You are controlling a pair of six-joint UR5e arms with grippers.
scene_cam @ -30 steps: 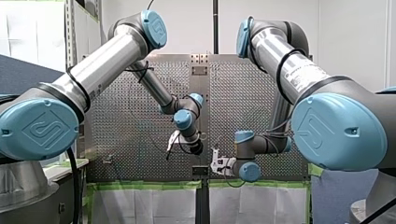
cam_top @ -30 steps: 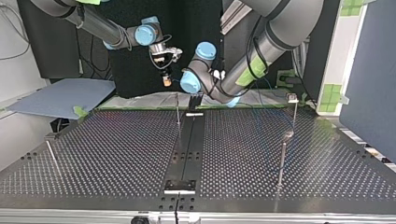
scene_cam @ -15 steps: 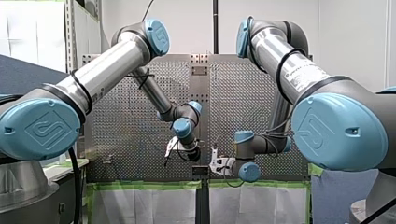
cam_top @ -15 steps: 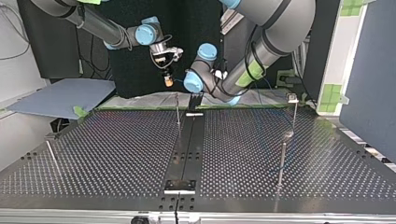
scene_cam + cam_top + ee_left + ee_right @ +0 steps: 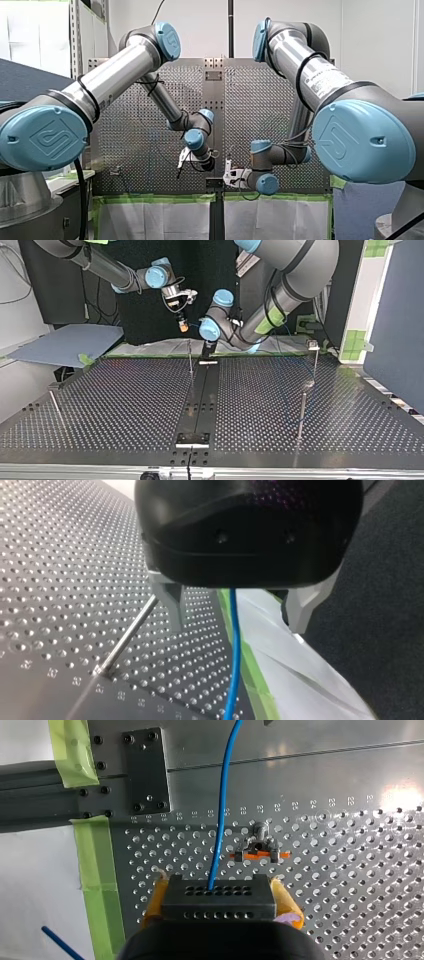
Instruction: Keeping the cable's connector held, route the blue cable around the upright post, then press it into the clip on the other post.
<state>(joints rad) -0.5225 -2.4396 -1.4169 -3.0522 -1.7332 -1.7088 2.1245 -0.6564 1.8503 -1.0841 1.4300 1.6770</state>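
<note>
My right gripper (image 5: pixel 183 326), in the upper middle of the top view, pinches the connector (image 5: pixel 218 901) between yellow pads. The blue cable (image 5: pixel 220 820) leaves the connector. It passes between the spread fingers of my left gripper (image 5: pixel 235 616), touching neither.

Left gripper (image 5: pixel 237 628) spread — right gripper (image 5: pixel 220 901) clamped

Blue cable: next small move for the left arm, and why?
Probably shut my left gripper lightly on the blue cable. Its fingers stand apart with the cable running free between them, the upright post stands beside one finger, and my right gripper clamps the connector in its yellow pads, so the left can start routing.
</note>
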